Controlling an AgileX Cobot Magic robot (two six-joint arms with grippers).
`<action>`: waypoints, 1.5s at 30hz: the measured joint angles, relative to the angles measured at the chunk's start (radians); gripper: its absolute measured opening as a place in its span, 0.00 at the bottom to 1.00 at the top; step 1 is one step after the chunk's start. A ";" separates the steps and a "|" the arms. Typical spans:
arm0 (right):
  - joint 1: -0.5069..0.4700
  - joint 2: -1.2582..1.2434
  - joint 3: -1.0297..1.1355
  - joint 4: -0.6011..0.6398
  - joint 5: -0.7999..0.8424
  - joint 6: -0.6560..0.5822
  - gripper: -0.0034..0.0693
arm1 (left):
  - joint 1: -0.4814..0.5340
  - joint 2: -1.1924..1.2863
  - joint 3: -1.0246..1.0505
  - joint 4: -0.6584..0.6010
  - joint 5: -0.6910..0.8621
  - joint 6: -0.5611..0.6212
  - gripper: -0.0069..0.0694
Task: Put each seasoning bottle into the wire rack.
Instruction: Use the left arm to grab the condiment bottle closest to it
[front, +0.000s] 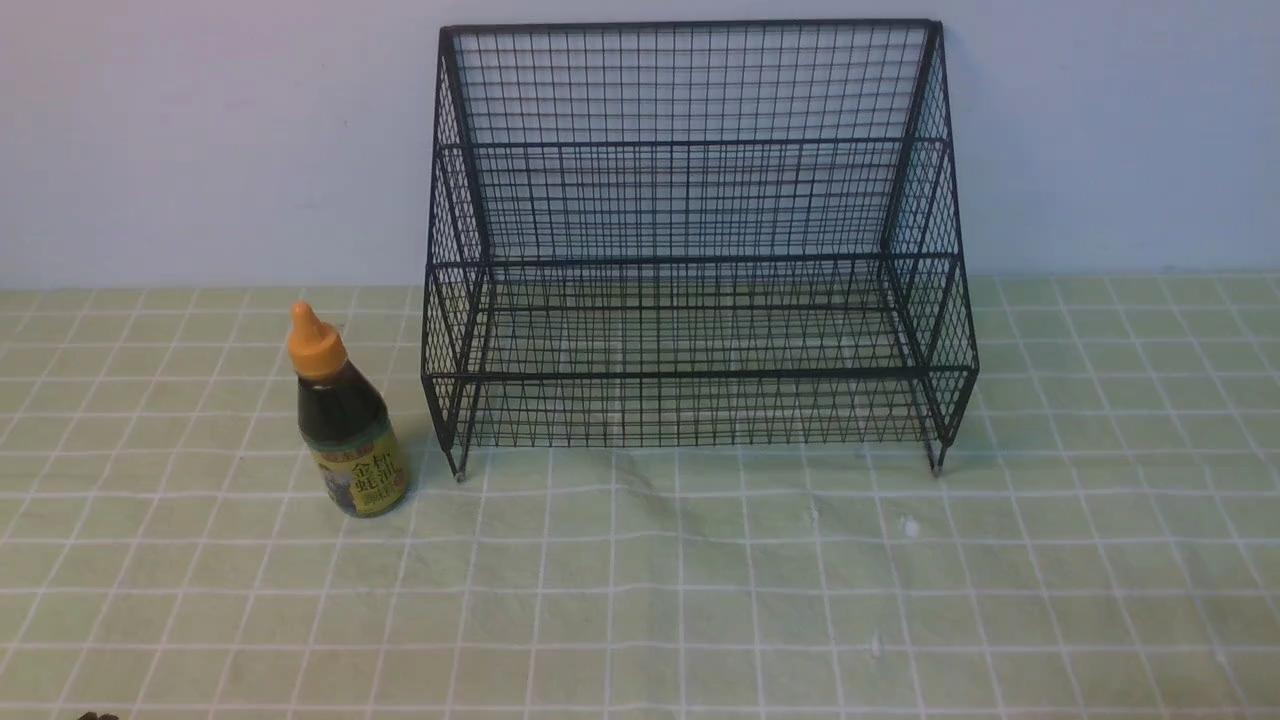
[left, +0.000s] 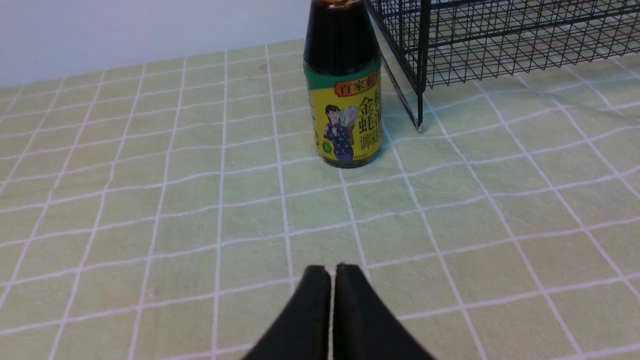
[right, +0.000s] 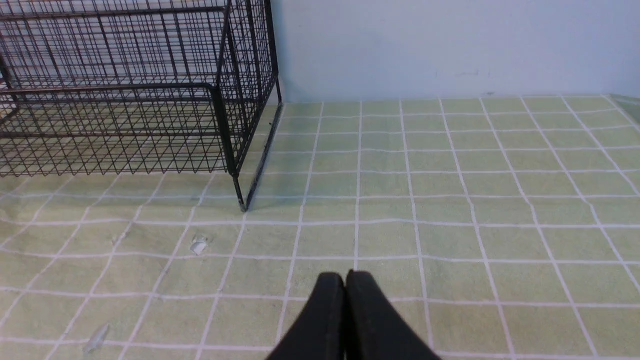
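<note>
The seasoning bottle (front: 346, 420), with dark liquid, an orange pointed cap and a yellow-green label, stands upright on the tablecloth just left of the wire rack (front: 690, 250). The black two-tier rack holds nothing and stands against the back wall. In the left wrist view the bottle (left: 344, 95) stands well ahead of my left gripper (left: 332, 272), beside the rack's corner foot (left: 419, 127). The left gripper is shut and empty. My right gripper (right: 345, 280) is shut and empty, low over the cloth, with the rack's right end (right: 235, 125) ahead of it. Only the tip of the left gripper shows in the front view, at the bottom left edge.
A pale green checked tablecloth (front: 640, 600) covers the table up to a plain wall (front: 200, 130). Small white specks (front: 908, 524) lie on the cloth in front of the rack, also in the right wrist view (right: 198, 246).
</note>
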 joint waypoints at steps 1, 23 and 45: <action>0.000 0.000 0.000 0.000 0.000 0.000 0.03 | 0.000 0.000 0.000 0.000 0.000 0.000 0.08; 0.000 0.000 0.000 0.000 0.000 0.000 0.03 | 0.000 0.000 0.001 -0.061 -0.047 -0.005 0.08; 0.000 0.000 0.000 0.000 0.000 0.000 0.03 | 0.000 0.226 -0.372 -0.447 -0.387 -0.040 0.08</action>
